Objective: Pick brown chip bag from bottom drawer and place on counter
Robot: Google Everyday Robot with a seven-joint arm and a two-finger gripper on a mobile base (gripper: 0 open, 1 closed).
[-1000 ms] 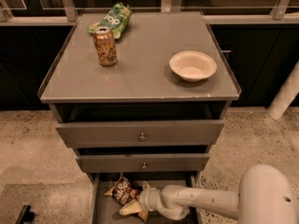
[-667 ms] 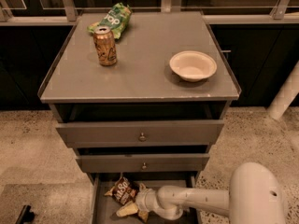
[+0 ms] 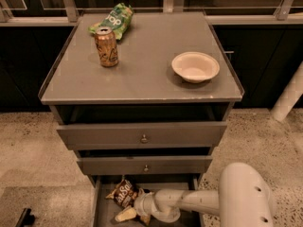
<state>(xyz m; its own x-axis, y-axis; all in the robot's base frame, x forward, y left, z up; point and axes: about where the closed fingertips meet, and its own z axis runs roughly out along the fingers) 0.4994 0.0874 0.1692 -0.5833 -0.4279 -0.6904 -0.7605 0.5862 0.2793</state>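
The brown chip bag (image 3: pixel 122 193), dark with white lettering, lies in the open bottom drawer (image 3: pixel 105 212) at its back left. My gripper (image 3: pixel 134 212) is down inside that drawer, reaching in from the right on the white arm (image 3: pixel 199 201), right beside and just in front of the bag. A cream-coloured piece (image 3: pixel 124 215) shows at the gripper's tip; I cannot tell whether it is the bag's end strip or part of the gripper. The counter (image 3: pixel 147 74) is the grey cabinet top above.
On the counter stand an orange can (image 3: pixel 106 47), a green chip bag (image 3: pixel 113 20) at the back left and a white bowl (image 3: pixel 195 66) at the right. Two knobbed drawers (image 3: pixel 142 135) stick out slightly above the bottom drawer. A white post (image 3: pixel 289 96) stands at right.
The arm has shifted a little to the left inside the bottom drawer, bringing the gripper closer against the brown chip bag. The bag stays in about the same place.
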